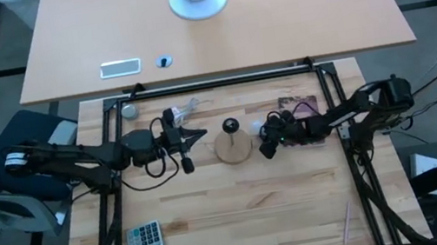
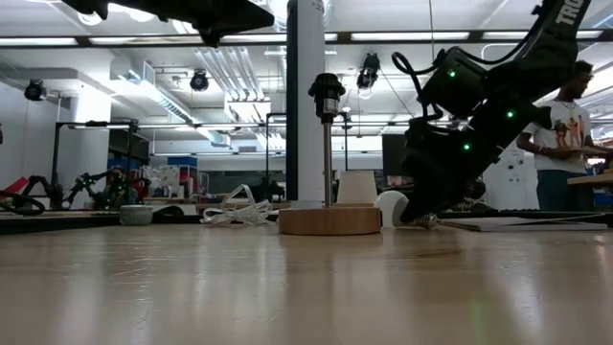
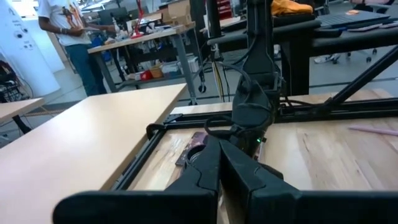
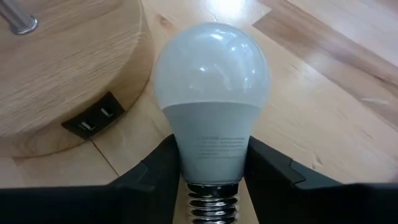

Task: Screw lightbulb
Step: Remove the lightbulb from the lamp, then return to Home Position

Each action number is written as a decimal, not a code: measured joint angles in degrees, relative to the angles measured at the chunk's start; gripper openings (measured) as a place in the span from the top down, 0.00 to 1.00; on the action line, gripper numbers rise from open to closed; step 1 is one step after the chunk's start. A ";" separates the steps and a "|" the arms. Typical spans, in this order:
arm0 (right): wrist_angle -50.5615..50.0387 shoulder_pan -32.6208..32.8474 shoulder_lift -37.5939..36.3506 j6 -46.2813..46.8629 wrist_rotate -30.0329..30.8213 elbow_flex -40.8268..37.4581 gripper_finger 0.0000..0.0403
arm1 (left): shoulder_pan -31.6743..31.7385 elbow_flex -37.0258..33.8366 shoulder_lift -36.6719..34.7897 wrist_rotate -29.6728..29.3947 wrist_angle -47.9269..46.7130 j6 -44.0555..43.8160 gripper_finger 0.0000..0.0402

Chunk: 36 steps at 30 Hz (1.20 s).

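Observation:
The white frosted lightbulb [image 4: 211, 81] lies on its side just right of the round wooden disc stand [image 1: 233, 148], globe toward the disc, silvery screw base [image 4: 211, 202] toward my right wrist. It also shows in the low view [image 2: 391, 209]. The stand's pole carries a black socket [image 2: 327, 96]. My right gripper [image 1: 268, 146] is shut on the bulb, low at the table. My left gripper [image 1: 189, 141] is shut and empty, left of the stand and raised above the table. My right gripper pinches the bulb's grey neck [image 4: 211, 146], just above the screw base, between its two fingers [image 4: 155, 171]. The fingers come slanting down from the table's right and lie along the bulb. The bulb is about level; whether it touches the table I cannot tell.
A calculator [image 1: 145, 244] lies near left. A grey tub [image 1: 129, 111] and a bundled white cord lie far left. A dark packet [image 1: 300, 108] lies under my right arm. A pencil [image 1: 347, 221] lies near right. Black frame rails [image 1: 221, 81] border the table.

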 joint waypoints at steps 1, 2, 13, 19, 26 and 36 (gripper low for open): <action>-0.20 -0.01 0.02 0.03 -0.08 0.14 0.61 | 0.00 0.00 0.01 0.00 -0.06 0.00 1.00; -0.37 -0.01 -0.12 0.04 -0.23 0.16 0.60 | 0.00 0.00 0.00 -0.01 -0.09 0.00 1.00; -2.94 0.02 -3.32 -0.07 -1.39 -0.10 0.46 | 0.00 -0.42 -0.56 -0.13 -1.23 -0.46 1.00; -6.60 0.00 -10.70 -0.54 -1.28 -0.08 0.42 | -0.20 -1.47 -4.55 -0.13 -5.67 -1.68 1.00; -10.33 2.65 -23.55 -7.14 -0.90 -0.08 0.41 | -3.94 -7.47 -13.31 -0.01 -7.02 -3.58 1.00; -12.47 10.01 -41.53 -19.51 3.15 -3.52 0.49 | -9.08 -21.27 -28.19 -4.81 -0.47 -3.94 1.00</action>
